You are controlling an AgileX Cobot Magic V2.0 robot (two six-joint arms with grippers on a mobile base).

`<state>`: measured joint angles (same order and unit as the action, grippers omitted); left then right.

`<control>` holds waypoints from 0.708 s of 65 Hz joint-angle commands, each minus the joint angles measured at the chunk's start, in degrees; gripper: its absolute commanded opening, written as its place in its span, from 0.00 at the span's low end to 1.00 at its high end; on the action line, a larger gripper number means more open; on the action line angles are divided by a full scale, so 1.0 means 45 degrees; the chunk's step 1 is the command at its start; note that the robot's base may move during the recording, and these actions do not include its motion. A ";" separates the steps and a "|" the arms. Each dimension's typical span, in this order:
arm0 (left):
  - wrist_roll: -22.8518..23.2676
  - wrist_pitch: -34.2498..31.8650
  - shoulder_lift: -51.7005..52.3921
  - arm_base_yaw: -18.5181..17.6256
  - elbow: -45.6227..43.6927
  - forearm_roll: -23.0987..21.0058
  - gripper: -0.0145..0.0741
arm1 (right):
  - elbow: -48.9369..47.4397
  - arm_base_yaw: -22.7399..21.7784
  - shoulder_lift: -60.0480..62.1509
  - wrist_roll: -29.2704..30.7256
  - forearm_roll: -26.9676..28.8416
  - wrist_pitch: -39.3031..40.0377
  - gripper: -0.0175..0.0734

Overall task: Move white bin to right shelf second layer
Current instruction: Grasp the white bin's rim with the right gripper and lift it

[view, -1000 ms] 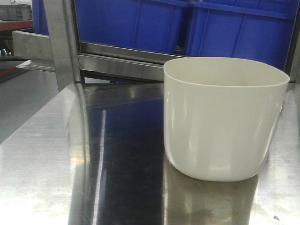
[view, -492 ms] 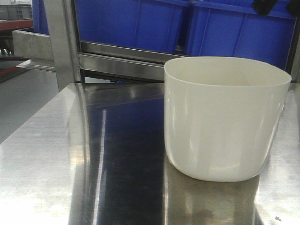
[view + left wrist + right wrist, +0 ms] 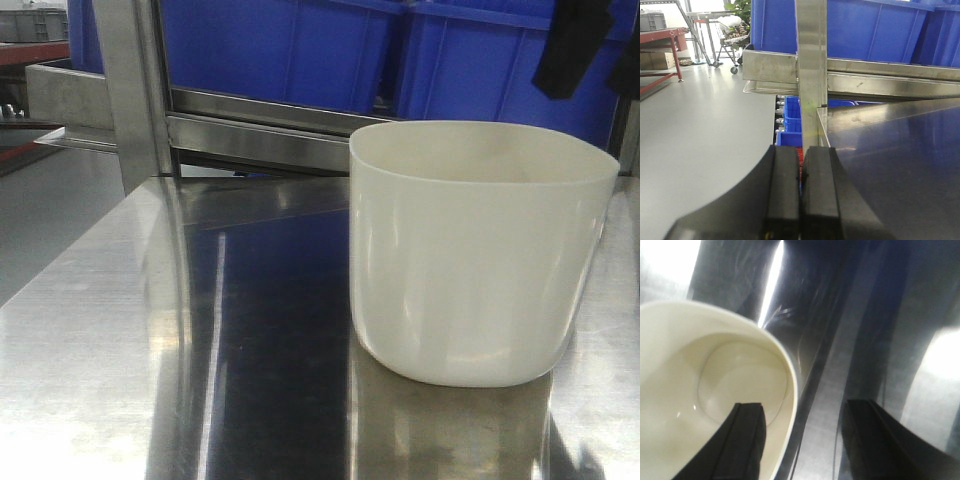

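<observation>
Position of item: the white bin (image 3: 480,250) stands upright on the steel tabletop (image 3: 150,350), towards the table's right side, mouth up. In front of the rack rail (image 3: 260,135) and the blue crates (image 3: 300,50) behind it. Interior appears bare in the right wrist view.

Right gripper (image 3: 575,45): seen in the front view as a dark shape at the upper right, above the bin's far right rim and apart from it. No contact with the bin visible. In the right wrist view the jaws stand wide apart, with nothing held. One finger (image 3: 747,440) hangs over the bin's open mouth; the other finger (image 3: 875,440) hangs over bare tabletop outside the bin. The bin's rim and side wall run between the two, so the gripper straddles the wall from above. How far above the rim the fingertips are cannot be judged from this view.

Left gripper (image 3: 801,150): jaws pressed together, pads meeting, nothing between them. It sits low at the table's left edge, facing the upright rack post (image 3: 811,60), well apart from the bin, which does not appear in the left wrist view.

Bin rests on the tabletop, not on any rack level
</observation>
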<state>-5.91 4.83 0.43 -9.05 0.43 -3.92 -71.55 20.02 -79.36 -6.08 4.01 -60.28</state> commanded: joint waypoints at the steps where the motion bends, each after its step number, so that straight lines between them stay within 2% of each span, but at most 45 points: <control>1: 0.0045 -0.1074 0.0179 -0.0015 0.0468 -0.0070 0.26 | -0.0427 0.0029 0.0122 -0.0025 0.0236 0.0187 0.70; 17: 0.0045 -0.1074 0.0179 -0.0015 0.0468 -0.0070 0.26 | -0.0412 0.0460 -0.0450 -0.0025 0.0224 0.0187 0.70; 46: 0.0045 -0.1074 0.0179 -0.0015 0.0468 -0.0070 0.26 | -0.0388 0.0460 -0.1521 -0.0025 0.0042 0.0187 0.70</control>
<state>-5.91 4.83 0.43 -9.05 0.43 -3.92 -71.55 21.96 -87.37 -6.08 4.55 -60.89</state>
